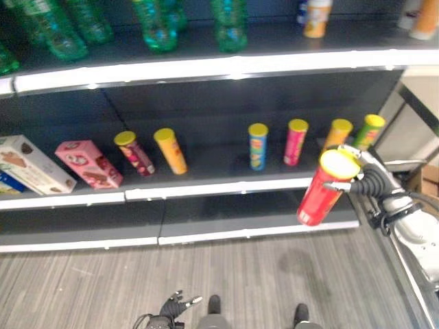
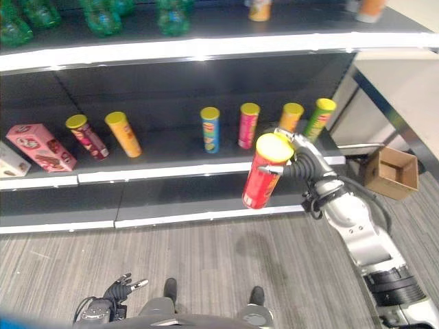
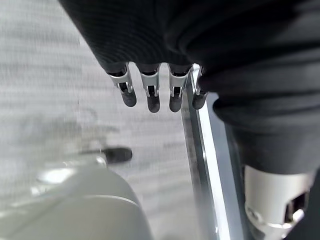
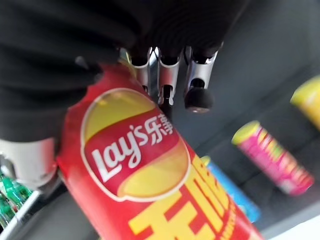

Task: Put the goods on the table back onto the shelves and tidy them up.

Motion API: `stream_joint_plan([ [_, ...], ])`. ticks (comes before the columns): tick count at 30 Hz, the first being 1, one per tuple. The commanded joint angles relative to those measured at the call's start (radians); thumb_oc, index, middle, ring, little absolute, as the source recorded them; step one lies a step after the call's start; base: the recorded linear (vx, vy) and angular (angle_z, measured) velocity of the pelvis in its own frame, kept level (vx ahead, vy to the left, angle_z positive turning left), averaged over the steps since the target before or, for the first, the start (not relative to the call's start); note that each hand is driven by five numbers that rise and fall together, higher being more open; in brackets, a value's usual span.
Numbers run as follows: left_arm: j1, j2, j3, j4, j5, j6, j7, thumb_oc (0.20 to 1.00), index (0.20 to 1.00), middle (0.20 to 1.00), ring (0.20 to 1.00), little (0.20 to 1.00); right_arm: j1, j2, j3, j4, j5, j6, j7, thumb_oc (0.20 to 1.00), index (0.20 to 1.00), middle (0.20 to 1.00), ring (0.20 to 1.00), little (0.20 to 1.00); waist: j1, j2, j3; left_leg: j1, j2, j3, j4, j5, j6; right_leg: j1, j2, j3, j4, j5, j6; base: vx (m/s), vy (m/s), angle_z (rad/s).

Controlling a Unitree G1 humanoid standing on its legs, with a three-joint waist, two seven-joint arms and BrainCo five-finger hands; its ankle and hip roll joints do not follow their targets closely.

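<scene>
A red chip can (image 1: 321, 193) with a yellow lid hangs tilted in front of the middle shelf (image 1: 206, 186), near its right end. My right hand (image 1: 367, 179) is shut on the can's upper part; in the right wrist view its fingers (image 4: 165, 80) curl over the can (image 4: 150, 190). On the shelf behind stand a blue can (image 1: 258, 146), a pink can (image 1: 295, 142), an orange can (image 1: 337, 135) and a green can (image 1: 369, 130). Two more cans (image 1: 134, 152) (image 1: 170, 151) lean further left. My left hand (image 1: 171, 308) hangs low over the floor, open and holding nothing.
A pink box (image 1: 89, 164) and a white box (image 1: 31, 164) lie at the shelf's left end. Green bottles (image 1: 158, 27) line the top shelf. An open cardboard box (image 2: 391, 170) sits on the floor right of the shelving. There is a gap between the leaning cans and the blue can.
</scene>
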Motion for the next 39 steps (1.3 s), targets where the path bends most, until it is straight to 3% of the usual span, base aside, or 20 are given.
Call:
stream_joint_plan([
  [1, -0.025, 0.070, 0.006, -0.026, 0.028, -0.026, 0.009, 1.000, 1.000, 1.000, 1.000, 1.000, -0.158, -0.039, 0.037, -0.012, -0.008, -0.033, -0.034, 0.200, 0.200, 0.200, 0.200, 0.200, 0.044, 0.020, -0.032, 0.012, 0.056, 0.025, -0.056, -0.049, -0.023, 0.011, 0.019, -0.031, 0.084, -0.132, 0.045, 0.05, 0.224, -0.59],
  [2, -0.023, 0.075, 0.011, -0.024, 0.031, -0.025, 0.009, 1.000, 1.000, 1.000, 1.000, 1.000, -0.172, -0.031, 0.049, -0.010, -0.005, -0.031, -0.032, 0.200, 0.200, 0.200, 0.200, 0.200, 0.050, 0.020, -0.028, 0.024, 0.046, 0.041, -0.058, -0.059, -0.010, 0.006, 0.002, -0.060, 0.110, -0.121, 0.041, 0.09, 0.289, -0.35],
  [3, -0.020, 0.085, 0.015, -0.032, 0.031, -0.018, 0.005, 1.000, 1.000, 1.000, 1.000, 1.000, -0.166, -0.027, 0.060, -0.008, -0.012, -0.031, -0.029, 0.200, 0.200, 0.200, 0.200, 0.200, 0.045, 0.019, -0.020, 0.040, 0.031, 0.043, -0.060, -0.065, 0.005, -0.024, 0.015, -0.058, 0.203, -0.121, 0.022, 0.14, 0.352, -0.14],
  [4, -0.023, 0.086, 0.016, -0.031, 0.031, -0.015, 0.002, 1.000, 1.000, 1.000, 1.000, 1.000, -0.155, -0.025, 0.052, -0.015, -0.012, -0.029, -0.025, 0.200, 0.200, 0.200, 0.200, 0.200, 0.033, 0.019, -0.013, 0.053, 0.022, 0.028, -0.062, -0.068, 0.012, -0.050, 0.068, -0.005, 0.237, -0.141, 0.009, 0.11, 0.238, 0.04],
  [5, -0.023, 0.086, 0.016, -0.031, 0.031, -0.015, 0.002, 1.000, 1.000, 1.000, 1.000, 1.000, -0.154, -0.025, 0.052, -0.016, -0.012, -0.029, -0.024, 0.200, 0.200, 0.200, 0.200, 0.200, 0.034, 0.019, -0.014, 0.050, 0.023, 0.029, -0.062, -0.066, 0.012, -0.053, 0.068, -0.004, 0.237, -0.140, 0.008, 0.12, 0.162, 0.16],
  [6, -0.018, 0.081, 0.018, -0.029, 0.032, -0.014, -0.006, 1.000, 1.000, 1.000, 1.000, 1.000, -0.143, -0.028, 0.039, -0.024, -0.003, -0.028, -0.020, 0.200, 0.200, 0.200, 0.200, 0.200, 0.025, 0.021, -0.010, 0.063, 0.006, 0.011, -0.062, -0.069, 0.021, -0.067, 0.134, 0.048, 0.219, -0.164, 0.003, 0.11, 0.117, 0.42],
  [10, -0.020, 0.069, 0.005, -0.015, 0.031, -0.013, -0.012, 1.000, 1.000, 1.000, 1.000, 1.000, -0.158, -0.027, 0.050, -0.025, 0.019, -0.027, -0.015, 0.200, 0.200, 0.200, 0.200, 0.200, 0.022, 0.015, -0.002, 0.065, -0.009, -0.012, -0.062, -0.080, 0.026, -0.091, 0.187, 0.051, 0.130, -0.151, -0.008, 0.09, 0.039, 0.25],
  [12, -0.040, 0.054, -0.009, -0.015, 0.023, -0.010, -0.016, 1.000, 1.000, 1.000, 1.000, 1.000, -0.173, -0.020, 0.073, -0.007, 0.019, -0.032, -0.024, 0.200, 0.200, 0.200, 0.200, 0.200, 0.005, 0.002, 0.033, 0.085, -0.031, -0.056, -0.062, -0.087, 0.034, -0.152, 0.239, 0.111, 0.028, -0.089, 0.011, 0.14, -0.034, 0.35],
  [15, -0.030, 0.040, -0.012, -0.027, 0.023, -0.013, -0.015, 1.000, 1.000, 1.000, 1.000, 1.000, -0.178, -0.022, 0.083, -0.016, 0.008, -0.025, -0.020, 0.200, 0.200, 0.200, 0.200, 0.200, 0.011, -0.016, 0.024, 0.082, -0.049, -0.087, -0.062, -0.090, 0.034, -0.104, 0.242, 0.134, -0.049, -0.067, 0.010, 0.11, -0.075, 0.45],
  [18, -0.015, 0.027, -0.013, -0.026, 0.019, -0.013, -0.013, 1.000, 1.000, 1.000, 1.000, 1.000, -0.192, -0.033, 0.100, -0.006, -0.005, -0.024, -0.021, 0.200, 0.200, 0.200, 0.200, 0.200, 0.020, -0.014, 0.004, 0.077, -0.036, -0.093, -0.062, -0.090, 0.023, -0.073, 0.247, 0.117, -0.089, -0.059, 0.006, 0.11, -0.103, 0.50],
  [34, 0.035, 0.018, -0.028, -0.035, 0.002, 0.003, 0.000, 1.000, 1.000, 1.000, 1.000, 1.000, -0.275, -0.024, 0.181, 0.105, -0.067, -0.006, -0.070, 0.200, 0.200, 0.200, 0.200, 0.200, 0.042, -0.002, -0.017, 0.110, 0.023, -0.159, -0.054, -0.108, -0.013, 0.003, 0.285, 0.074, -0.094, -0.136, -0.029, 0.10, -0.103, 0.11],
  [36, 0.040, 0.020, -0.027, -0.053, -0.023, 0.004, 0.003, 1.000, 1.000, 1.000, 1.000, 1.000, -0.309, -0.019, 0.206, 0.137, -0.083, -0.007, -0.087, 0.200, 0.200, 0.200, 0.200, 0.200, 0.053, -0.013, 0.001, 0.057, 0.008, -0.172, 0.087, -0.145, -0.021, 0.013, 0.285, 0.081, -0.091, -0.147, -0.042, 0.02, -0.092, 0.08],
  [38, 0.032, 0.018, -0.028, -0.065, -0.059, 0.001, 0.013, 1.000, 1.000, 1.000, 1.000, 1.000, -0.345, -0.029, 0.219, 0.182, -0.107, -0.002, -0.118, 0.200, 0.200, 0.200, 0.200, 0.200, 0.078, -0.021, 0.047, -0.046, -0.024, -0.197, 0.248, -0.130, -0.031, 0.029, 0.277, 0.076, -0.084, -0.157, -0.056, -0.07, -0.045, 0.12],
  [39, 0.030, 0.017, -0.027, -0.064, -0.060, 0.001, 0.013, 1.000, 1.000, 1.000, 1.000, 1.000, -0.348, -0.028, 0.221, 0.185, -0.107, -0.003, -0.119, 0.200, 0.200, 0.200, 0.200, 0.200, 0.074, -0.020, 0.047, -0.054, -0.025, -0.200, 0.261, -0.135, -0.031, 0.028, 0.276, 0.073, -0.084, -0.158, -0.056, -0.02, -0.015, 0.14],
])
